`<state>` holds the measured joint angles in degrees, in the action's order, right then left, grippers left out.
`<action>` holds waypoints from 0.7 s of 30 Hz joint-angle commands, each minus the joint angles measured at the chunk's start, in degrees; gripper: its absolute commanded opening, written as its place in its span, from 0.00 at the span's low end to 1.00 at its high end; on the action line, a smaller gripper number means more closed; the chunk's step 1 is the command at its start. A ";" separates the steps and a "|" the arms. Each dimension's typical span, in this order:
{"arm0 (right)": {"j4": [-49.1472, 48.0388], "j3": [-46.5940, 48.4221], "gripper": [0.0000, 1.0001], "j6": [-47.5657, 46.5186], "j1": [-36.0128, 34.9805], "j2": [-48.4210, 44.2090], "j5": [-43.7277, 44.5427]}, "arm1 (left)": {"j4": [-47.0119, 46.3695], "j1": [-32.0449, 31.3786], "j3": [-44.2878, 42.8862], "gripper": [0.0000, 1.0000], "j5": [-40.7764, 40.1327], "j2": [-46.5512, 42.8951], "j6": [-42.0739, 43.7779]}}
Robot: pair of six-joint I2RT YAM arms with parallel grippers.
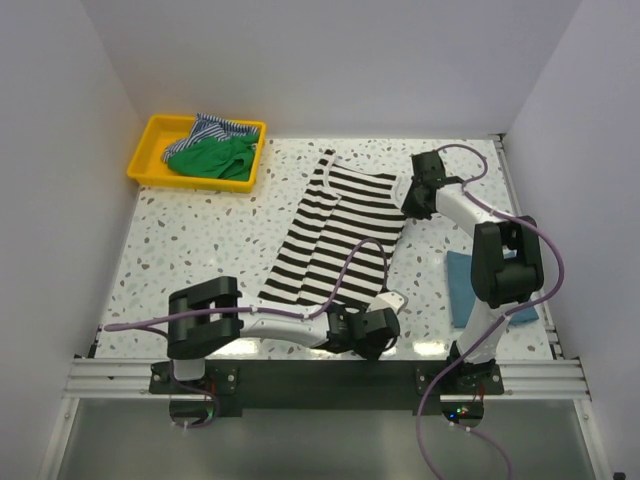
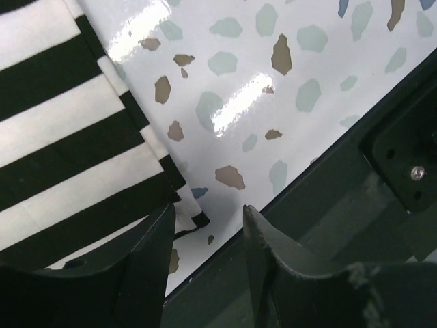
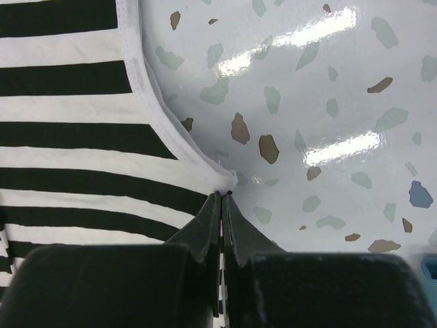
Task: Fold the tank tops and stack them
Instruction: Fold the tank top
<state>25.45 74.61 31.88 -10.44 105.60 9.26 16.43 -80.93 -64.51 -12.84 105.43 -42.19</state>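
The black-and-white striped tank top (image 1: pixel 335 230) lies spread flat in the middle of the table. My right gripper (image 1: pixel 411 197) is at its far right corner, and in the right wrist view (image 3: pixel 223 196) it is shut on the white-bound edge of the striped top (image 3: pixel 75 143). My left gripper (image 1: pixel 378 322) is at the near right hem corner. In the left wrist view (image 2: pixel 208 219) it is open, with the hem corner (image 2: pixel 188 212) just by the left finger (image 2: pixel 153 253). A folded teal-blue top (image 1: pixel 468 288) lies at the right. The green top (image 1: pixel 215 158) and the finely blue-striped top (image 1: pixel 215 128) are bunched in the tray.
The yellow tray (image 1: pixel 150 150) stands at the far left corner. The table's dark front rail (image 2: pixel 355 205) runs close behind my left gripper. White walls close in the left, back and right sides.
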 commanded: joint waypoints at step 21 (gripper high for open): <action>2.67 1.68 0.00 -1.73 0.33 -1.54 2.69 | 5.03 -3.10 -6.86 0.00 -4.92 0.22 2.99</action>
<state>25.71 73.76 31.59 -10.44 105.60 9.58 22.00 -83.07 -69.52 -19.68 108.64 -41.21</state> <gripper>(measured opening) 0.008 0.020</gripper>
